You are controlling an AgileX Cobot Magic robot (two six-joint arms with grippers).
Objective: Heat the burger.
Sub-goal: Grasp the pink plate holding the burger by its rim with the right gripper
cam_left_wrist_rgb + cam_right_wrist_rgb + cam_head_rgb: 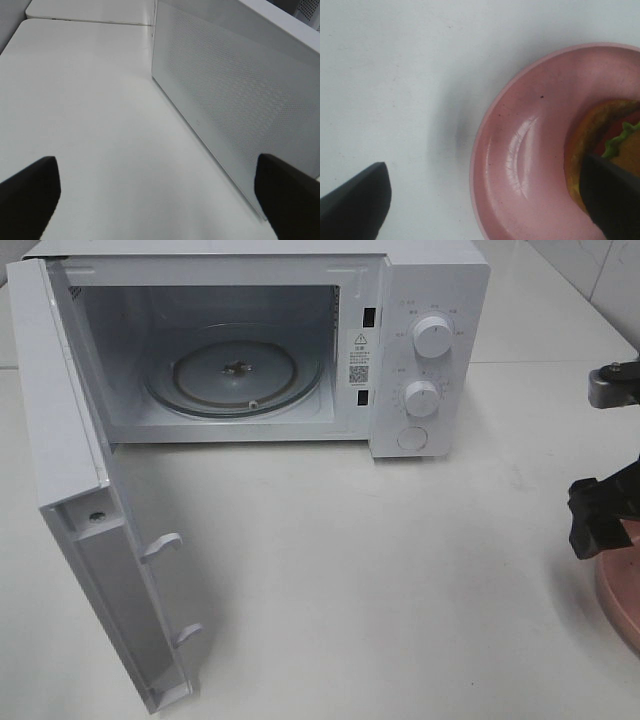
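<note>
Our right gripper (482, 167) stood wide apart over the pink plate (520, 150) at the right of the table (350, 570), partly above the burger (600, 135) resting there; we judged it should centre on the burger, then close gently; our left gripper (155, 162) hung spread too.

Black end effector (598, 525), grey bracket (607, 388)

Microwave (470, 300) at the back of the table (380, 570), door (60, 440) swung open to its front left, turntable (235, 370) inside, plate (620, 590) near the right edge, burger (585, 145) on the plate.
</note>
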